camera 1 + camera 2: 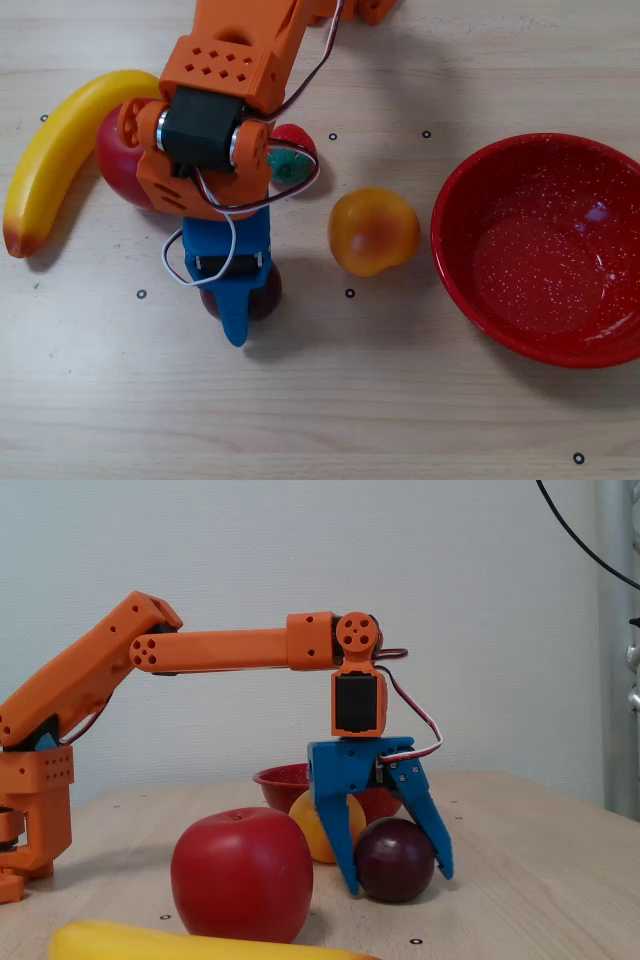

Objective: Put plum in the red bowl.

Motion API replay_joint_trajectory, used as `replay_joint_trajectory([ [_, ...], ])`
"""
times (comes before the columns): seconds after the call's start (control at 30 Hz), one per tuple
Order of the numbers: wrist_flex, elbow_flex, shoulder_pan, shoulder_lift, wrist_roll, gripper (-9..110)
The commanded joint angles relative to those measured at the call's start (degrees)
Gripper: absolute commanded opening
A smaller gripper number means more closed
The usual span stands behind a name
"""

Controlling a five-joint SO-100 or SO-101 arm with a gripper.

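Gripper (397, 880) has its blue jaws pinched round the plum (396, 859); lift straight up before you swing toward the red bowl (545, 250) beyond the orange fruit (373, 231).

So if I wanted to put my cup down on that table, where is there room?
The bare wood along the table near edge in the overhead view, below the plum and red bowl, is free. It is crowded at upper left, where banana, apple, strawberry and the tool cluster.
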Motion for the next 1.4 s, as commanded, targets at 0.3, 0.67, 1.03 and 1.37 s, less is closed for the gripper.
replay_joint_trajectory([
  [0.3, 6.6, 1.8, 5.0, 24.0, -3.3, 0],
  [0.67, 8.8, 9.4, 18.4, 38.5, -9.1, 0],
  [1.03, 9.1, 16.5, 37.0, 43.1, -15.5, 0],
  [1.37, 3.3, 17.1, 44.2, 34.6, -16.0, 4],
])
